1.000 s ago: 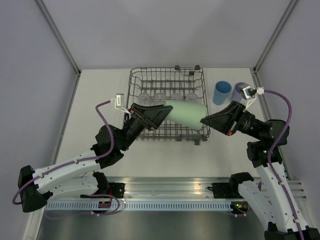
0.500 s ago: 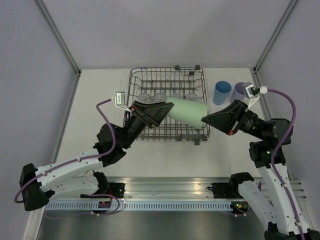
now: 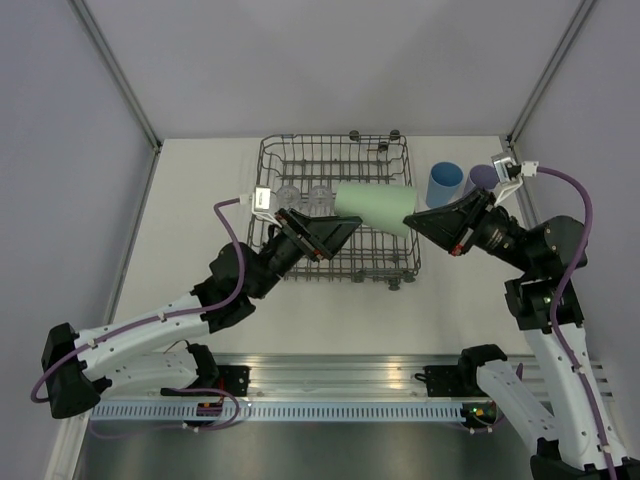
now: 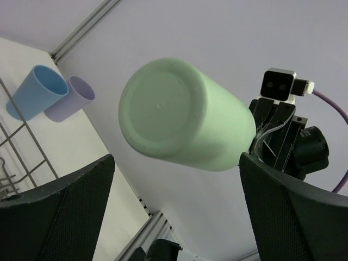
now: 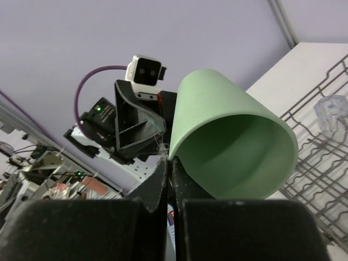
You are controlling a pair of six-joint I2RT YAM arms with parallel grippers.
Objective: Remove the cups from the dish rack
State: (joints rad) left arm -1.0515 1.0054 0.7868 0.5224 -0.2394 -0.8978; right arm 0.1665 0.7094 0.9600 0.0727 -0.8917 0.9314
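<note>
Cup [image 3: 375,208] (lt green) in R fingers [image 5: 152,209]; L fingers [image 4: 60,209] spread.

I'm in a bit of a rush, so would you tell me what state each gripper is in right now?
Left gripper: open, holding nothing.
Right gripper: shut on the rim of the light green plastic cup.
</note>
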